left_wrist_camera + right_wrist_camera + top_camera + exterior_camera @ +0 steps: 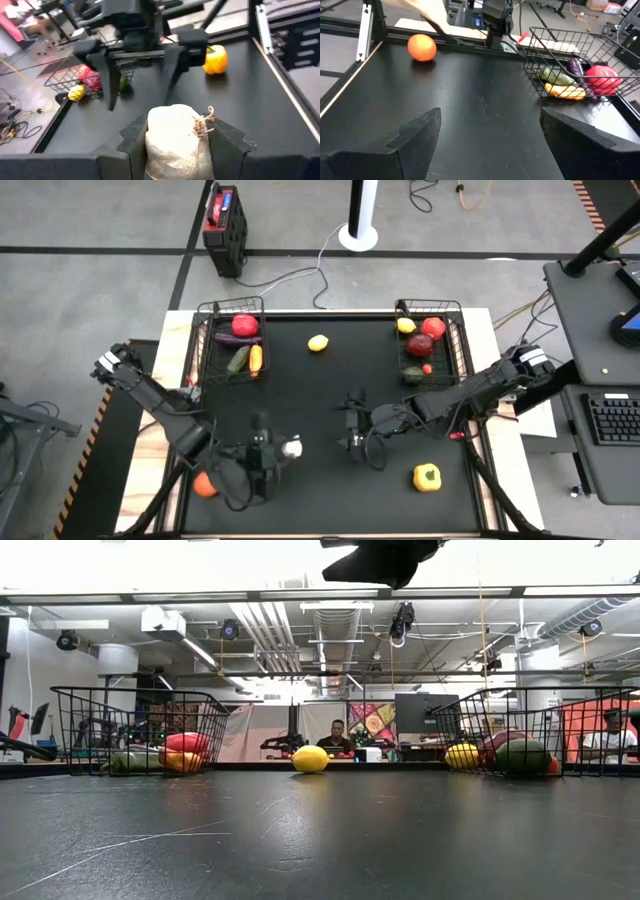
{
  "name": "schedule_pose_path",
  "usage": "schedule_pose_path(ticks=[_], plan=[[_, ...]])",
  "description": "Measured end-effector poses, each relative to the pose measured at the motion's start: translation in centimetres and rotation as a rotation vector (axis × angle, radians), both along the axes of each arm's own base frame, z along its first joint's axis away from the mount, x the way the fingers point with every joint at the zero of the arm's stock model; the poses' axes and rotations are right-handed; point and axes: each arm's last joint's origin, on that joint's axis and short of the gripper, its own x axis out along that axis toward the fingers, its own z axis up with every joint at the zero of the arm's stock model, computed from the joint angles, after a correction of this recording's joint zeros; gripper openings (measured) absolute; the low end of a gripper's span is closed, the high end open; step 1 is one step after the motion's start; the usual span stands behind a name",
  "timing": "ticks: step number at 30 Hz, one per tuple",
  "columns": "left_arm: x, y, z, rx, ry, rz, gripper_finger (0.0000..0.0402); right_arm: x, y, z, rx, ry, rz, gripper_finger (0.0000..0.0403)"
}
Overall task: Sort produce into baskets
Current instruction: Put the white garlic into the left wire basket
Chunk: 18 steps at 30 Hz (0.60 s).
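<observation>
My left gripper (284, 448) is near the table's front, left of centre, shut on a white garlic bulb (172, 137). My right gripper (352, 422) faces it from the right, open, with nothing between its fingers (490, 135). On the table lie a lemon (318, 343) at the far middle, a yellow pepper (427, 477) at the near right and an orange tomato (205, 485) at the near left. The left basket (205, 345) holds a red tomato, an eggplant, a cucumber and a yellow piece. The right basket (458, 340) holds a lemon with red and green pieces. My left gripper pinches the garlic bulb by its two opposite sides (151, 145) between its two fingers (131, 145). The fingers come roughly level from the table's left. The dried root tuft (202, 125) points away from the gripper. The bulb is lifted clear of the table.
A red-and-black box (224, 225) stands on the floor beyond the table's far edge. The black mat (330, 500) holds a lemon between the two baskets and an orange tomato and a yellow pepper along the front. A desk with a keyboard (610, 420) stands to the right of the table.
</observation>
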Motion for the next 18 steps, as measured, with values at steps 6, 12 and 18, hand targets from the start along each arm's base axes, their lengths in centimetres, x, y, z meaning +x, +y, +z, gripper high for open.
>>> schedule_pose_path(ticks=[6, 12, 18], plan=[[0.1, 1.7, -2.5, -0.071, -0.083, -0.009, 0.0144, -0.1, 0.5, 0.0, -0.009, -0.003, 0.014, 0.0331], [-0.4, 4.1, -4.7, -0.207, -0.258, -0.102, 0.0144, -0.1, 0.7, -0.2, -0.019, -0.002, 0.025, 0.0331], [-0.7, 6.5, -6.5, -0.346, -0.399, -0.039, 0.0144, 0.2, 1.0, -0.1, -0.006, -0.035, 0.037, 0.0331]])
